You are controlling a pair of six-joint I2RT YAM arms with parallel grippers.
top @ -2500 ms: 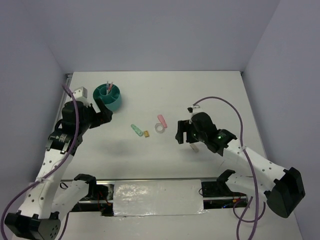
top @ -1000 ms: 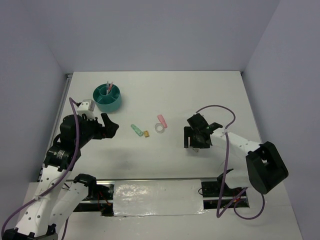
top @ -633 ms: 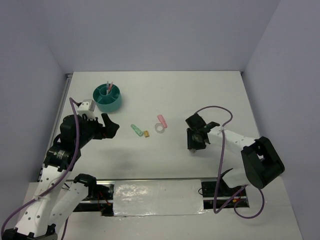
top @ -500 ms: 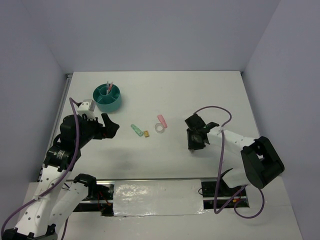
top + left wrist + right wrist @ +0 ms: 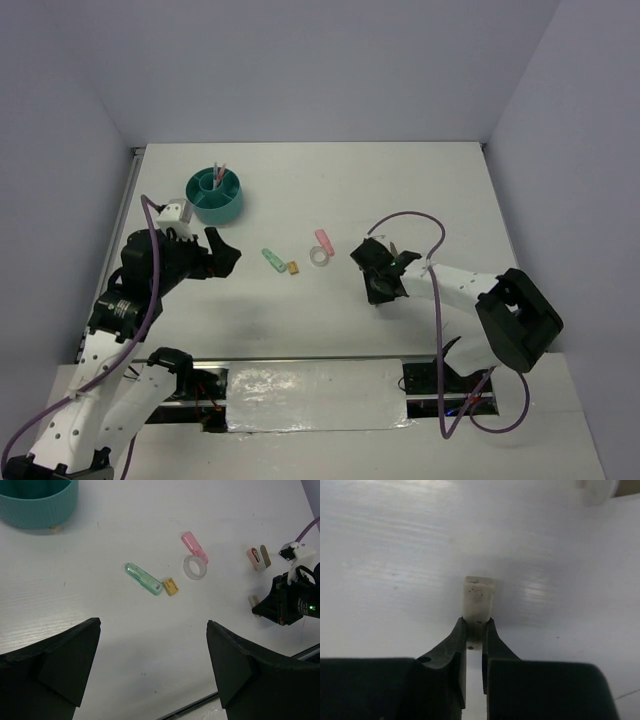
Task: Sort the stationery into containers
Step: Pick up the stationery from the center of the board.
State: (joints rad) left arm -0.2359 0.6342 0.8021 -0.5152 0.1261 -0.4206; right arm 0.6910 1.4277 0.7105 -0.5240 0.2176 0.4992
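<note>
Beige eraser block sits on desk, right of centre, well apart from teal organizer. Right claw pinches its near end. It looks light and rubbery and may pivot, so a mid-body hold seems safer. Left claw gapes wide, empty.

Beige block: off-white, dirt-speckled, its near end pinched in the right end effector; cannot tell whether it rests on the worktop or sits just clear of it. Ahead of the wide-spread left end effector: mint-green block lying slantwise, tiny orange piece just beside its right end, white tape ring lying flat and touching the pink block behind it, and a pink-and-brown block further right, near the right end effector. Teal organizer: round, upright, beyond the left end effector and to its left, with two thin pens standing tilted inside.
</note>
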